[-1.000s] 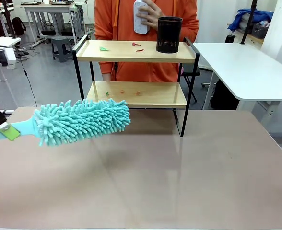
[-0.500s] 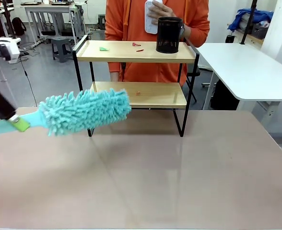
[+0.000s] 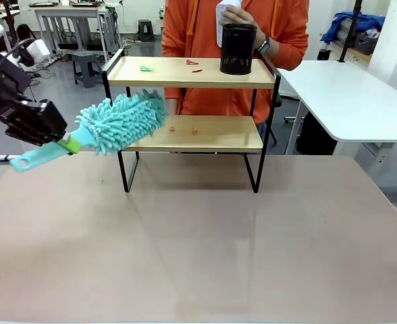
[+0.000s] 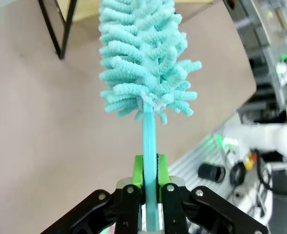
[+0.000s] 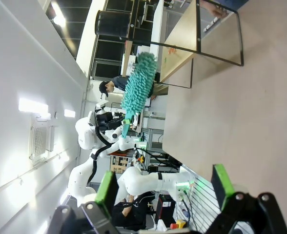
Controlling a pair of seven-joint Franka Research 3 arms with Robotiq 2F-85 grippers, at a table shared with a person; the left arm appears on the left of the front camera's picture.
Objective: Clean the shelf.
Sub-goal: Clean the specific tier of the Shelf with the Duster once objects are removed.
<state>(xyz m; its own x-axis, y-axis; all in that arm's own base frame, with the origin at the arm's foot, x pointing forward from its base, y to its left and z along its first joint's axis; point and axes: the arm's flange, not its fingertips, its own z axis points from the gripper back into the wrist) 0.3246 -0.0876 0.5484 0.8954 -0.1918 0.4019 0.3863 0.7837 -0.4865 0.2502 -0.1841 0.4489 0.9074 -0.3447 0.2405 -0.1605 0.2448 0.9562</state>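
Nearest you is the brown bench (image 3: pixel 198 256). Your right claw (image 5: pixel 164 187) hangs above it with its jaws spread wide, the green pads (image 5: pixel 107 186) well apart and holding nothing.

Farther in, at the bench's left edge, your left claw (image 3: pixel 65 140) is clamped tight on the teal duster (image 3: pixel 121 120). The wrist camera shows the thin handle (image 4: pixel 149 131) pinched between the two green pads, with the fluffy head rising straight out ahead of the fingers. From the front you see the duster tilted, handle end low on the left and head raised to the right.

The head reaches the left end of the shelf (image 3: pixel 212 135), which stands on the bench toward its far side, near the middle. The duster's tip sits across the front left leg, in the gap between the upper and lower boards. You cannot tell from these views whether the fibres touch the wood or the frame.

On the lower board lie a few small coloured scraps (image 3: pixel 194 131), to the right of the duster's tip. The upper board (image 3: pixel 185 75) carries a green scrap (image 3: pixel 146 68) near its left end and red bits (image 3: pixel 192 63) near the middle. A black mesh cup (image 3: pixel 238 48) stands upright toward its right end.

Behind the shelf stands a person in an orange top (image 3: pixel 286 27), with one hand (image 3: pixel 237 15) raised just above the cup and holding something white. A white table (image 3: pixel 347 94) stands off to the right.
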